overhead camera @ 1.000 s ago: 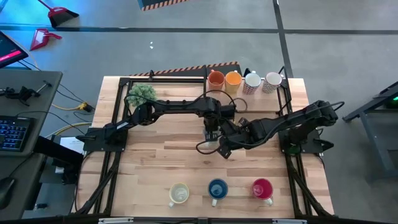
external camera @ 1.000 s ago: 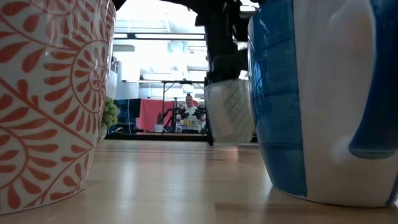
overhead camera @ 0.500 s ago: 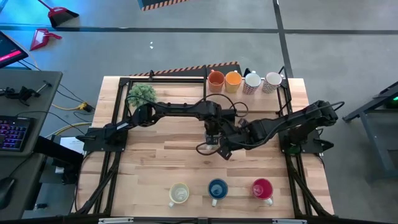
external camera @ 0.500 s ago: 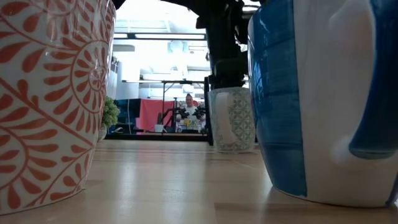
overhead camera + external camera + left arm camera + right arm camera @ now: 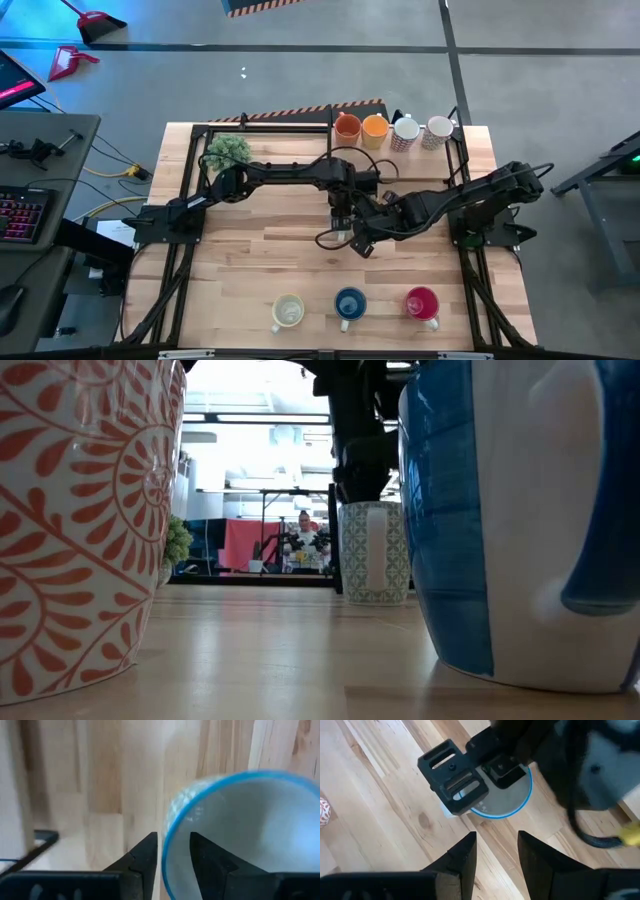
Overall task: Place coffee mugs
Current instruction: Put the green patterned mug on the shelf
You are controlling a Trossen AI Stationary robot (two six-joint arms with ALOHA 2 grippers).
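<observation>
The step in hand looks like the release: a blue-rimmed patterned mug stands mid-desk, its rim between the parted fingers of the left gripper. The right gripper hovers beside, open, empty. Next, lift clear without tipping it.

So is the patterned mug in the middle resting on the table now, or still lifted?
Touching. The low view shows the patterned mug with its base flat on the table, no gap under it.
</observation>
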